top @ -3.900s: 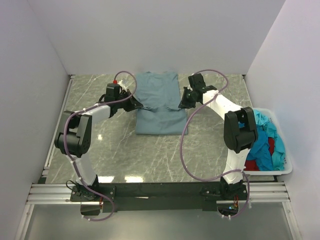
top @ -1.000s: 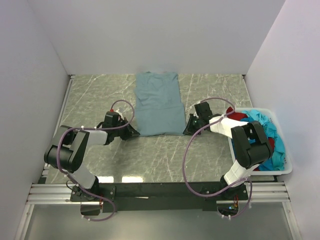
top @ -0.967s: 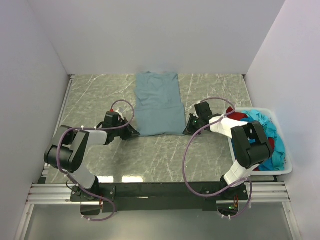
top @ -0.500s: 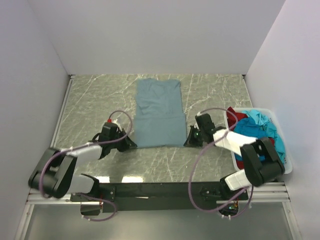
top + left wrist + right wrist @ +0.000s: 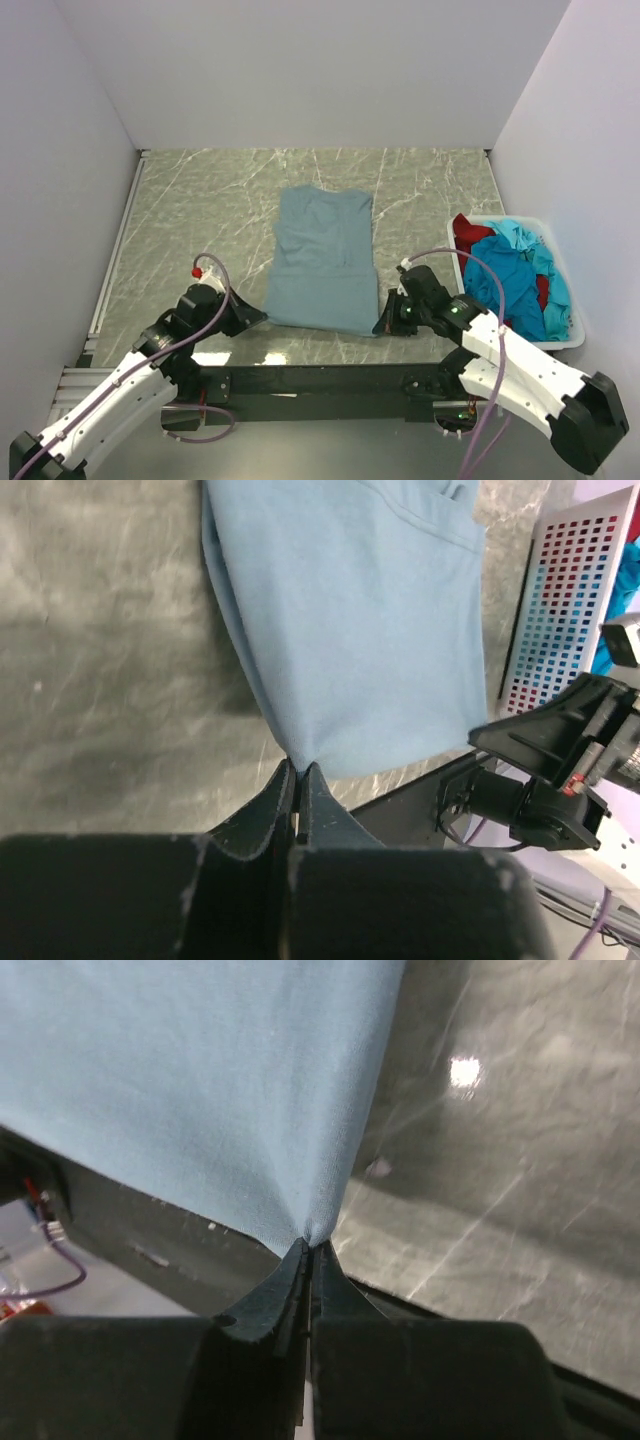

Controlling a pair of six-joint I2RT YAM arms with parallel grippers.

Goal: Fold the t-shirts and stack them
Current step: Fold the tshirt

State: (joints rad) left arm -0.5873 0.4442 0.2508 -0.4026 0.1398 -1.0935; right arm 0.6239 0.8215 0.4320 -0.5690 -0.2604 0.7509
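A muted grey-blue t-shirt (image 5: 322, 258), folded into a long strip, lies on the marble table with its near end close to the front edge. My left gripper (image 5: 258, 316) is shut on that end's left corner (image 5: 297, 767). At the right corner (image 5: 315, 1235) my right gripper (image 5: 384, 326) is shut on the same cloth. Both wrist views show the fabric (image 5: 350, 620) (image 5: 200, 1080) stretched away from the pinched tips. More t-shirts (image 5: 512, 270), turquoise-blue and dark red, are heaped in the bin.
A white plastic bin (image 5: 553, 343) stands at the table's right side, right beside my right arm. The black front rail (image 5: 320, 380) runs just below the shirt's near edge. White walls close in the table on three sides.
Both arms have pulled back toward the front edge, dragging the grey-blue t-shirt nearer along the table. The right gripper shut on its corner during the last second.
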